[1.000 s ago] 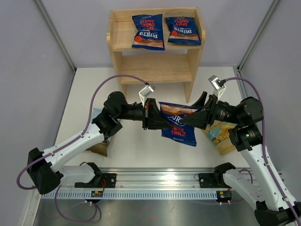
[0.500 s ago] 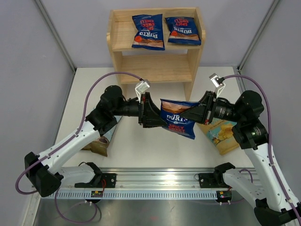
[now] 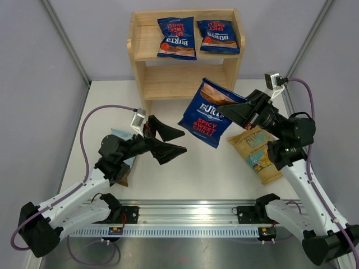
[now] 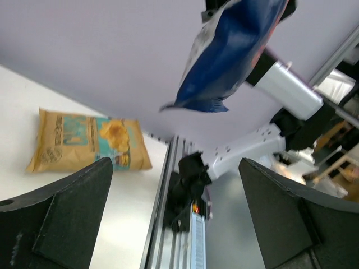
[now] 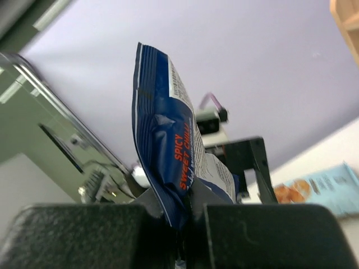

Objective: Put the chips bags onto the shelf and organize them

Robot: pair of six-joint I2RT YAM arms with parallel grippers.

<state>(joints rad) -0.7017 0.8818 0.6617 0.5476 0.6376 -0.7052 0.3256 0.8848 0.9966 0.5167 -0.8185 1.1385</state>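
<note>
Right claw (image 3: 229, 110) pinches a blue bag (image 3: 205, 116) aloft, five o'clock of the shelf (image 3: 182, 81). Left claw (image 3: 183, 141), at the bag's seven o'clock, gapes empty

Held bag (image 3: 208, 114) dk blue w/ red lettering; table bag (image 3: 259, 151) tan-yellow; shelf (image 3: 179, 81) lt wood.

My left gripper (image 3: 184, 142) has let go of the dark blue chips bag (image 3: 205, 115). Its jaws now stand wide apart, and it has pulled back toward 8 o'clock in the top view. The right gripper (image 3: 226, 110) alone pinches the bag's edge now and has carried it up toward 1 o'clock, tilted, close to the shelf (image 3: 168, 84). With that gripper moved off, I see more of the tan bag (image 3: 255, 147) at 4 o'clock.
</note>
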